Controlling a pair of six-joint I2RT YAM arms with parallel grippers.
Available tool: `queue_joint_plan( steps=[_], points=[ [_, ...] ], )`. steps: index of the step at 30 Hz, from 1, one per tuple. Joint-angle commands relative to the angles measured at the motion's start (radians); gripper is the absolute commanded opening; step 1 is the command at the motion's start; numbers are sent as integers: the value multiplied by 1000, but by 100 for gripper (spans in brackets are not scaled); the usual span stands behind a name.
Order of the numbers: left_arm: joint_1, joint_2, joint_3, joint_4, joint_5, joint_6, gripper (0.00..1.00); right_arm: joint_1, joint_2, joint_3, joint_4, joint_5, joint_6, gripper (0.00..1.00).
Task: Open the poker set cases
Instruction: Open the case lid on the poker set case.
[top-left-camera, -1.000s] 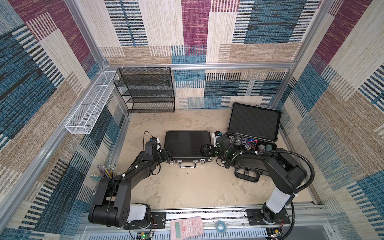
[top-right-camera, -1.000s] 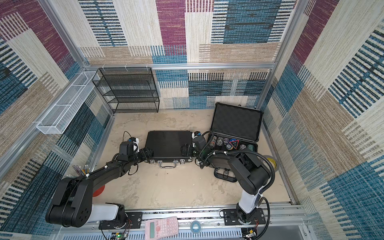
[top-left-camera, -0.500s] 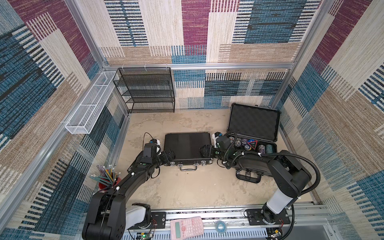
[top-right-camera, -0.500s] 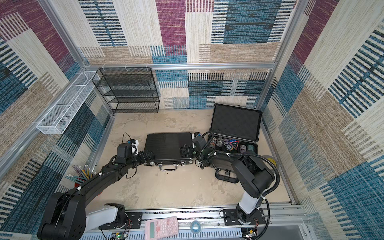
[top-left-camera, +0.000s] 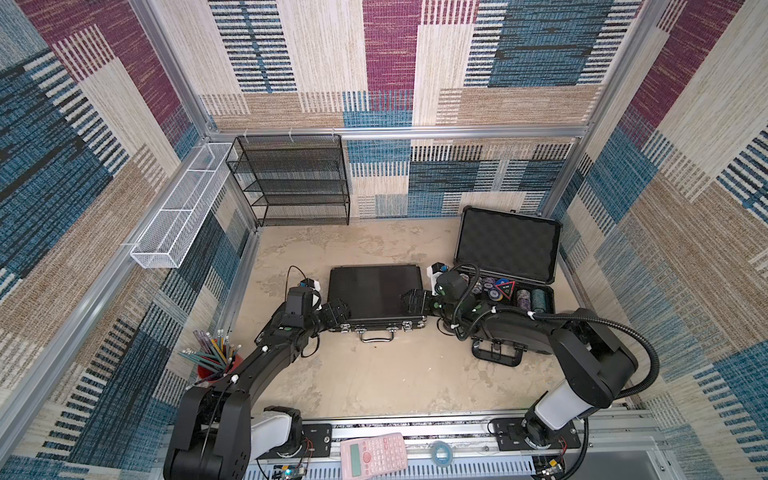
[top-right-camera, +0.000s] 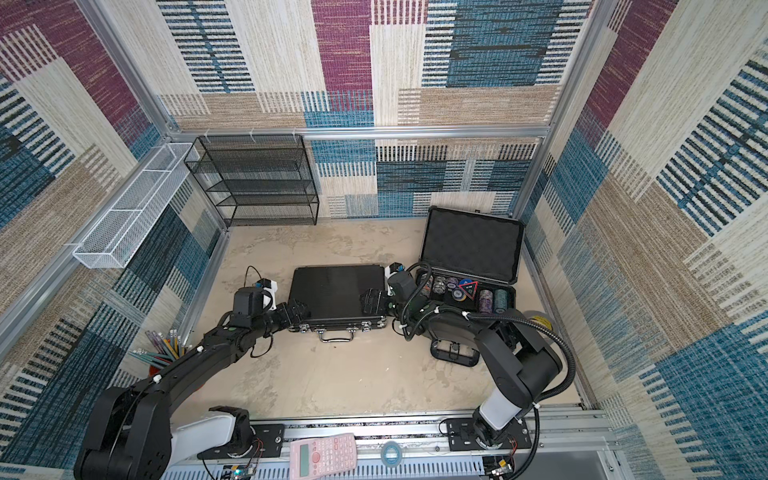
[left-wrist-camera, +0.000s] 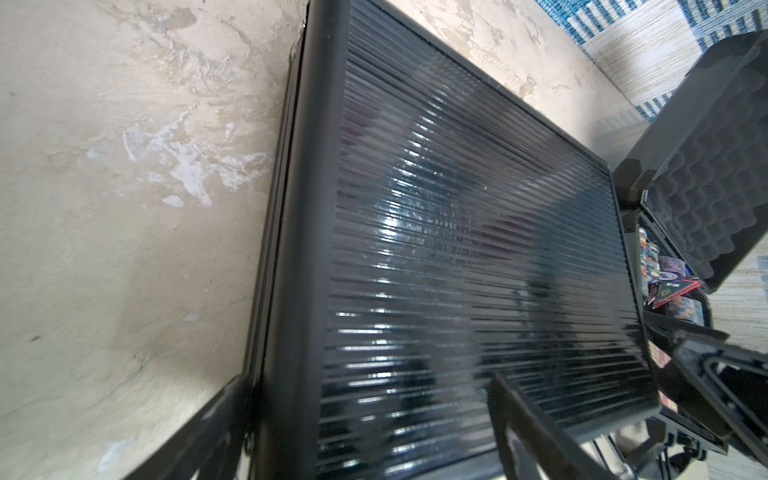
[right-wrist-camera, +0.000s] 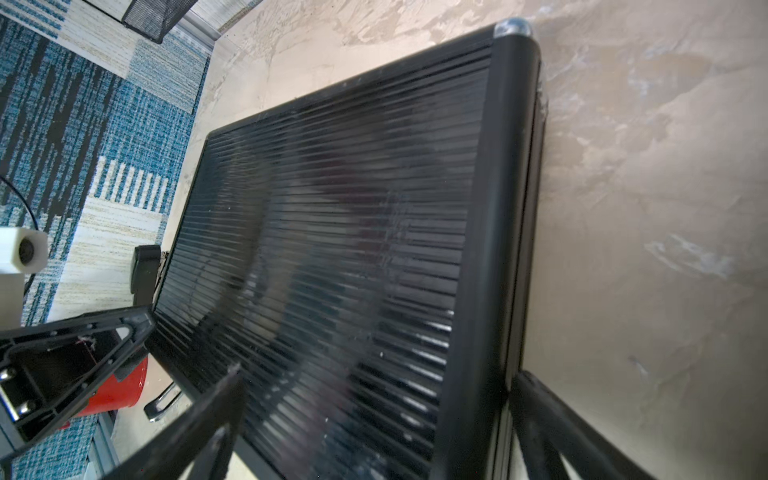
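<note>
Step in hand: 2nd case of 2.
Bulky black hard case, right side: already open, lid up.
Slim black ribbed case (top-left-camera: 376, 291): flat, shut, middle of table, between both grippers.
Left gripper (top-left-camera: 338, 313): at case's left end, near front corner. Jaws spread wide, 1 finger (left-wrist-camera: 536, 419) over lid, 1 beside side wall. Pinching nothing.
Right gripper (top-left-camera: 415, 301): at right end, same way, spread, holding nothing.
Next, my guess: free silver latches (top-left-camera: 345, 328) if locked (cannot tell), then lift lid's front edge, both ends together.
</note>
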Motion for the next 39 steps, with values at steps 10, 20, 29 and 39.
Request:
queue_joint_plan(
  steps=[10, 20, 29, 39],
  points=[
    [-2, -37, 22, 25, 113, -47, 90, -37, -40, -17, 12, -43, 15, 99],
    [-2, -56, 26, 36, 106, -53, 90, -59, -74, -45, 24, -86, 42, 100],
    [-2, -68, 39, 42, 109, -55, 90, -59, -56, -69, 105, -189, 82, 100],
    [-2, -84, 32, 53, 113, -59, 91, -59, -65, -69, 192, -285, 105, 100]
  ],
)
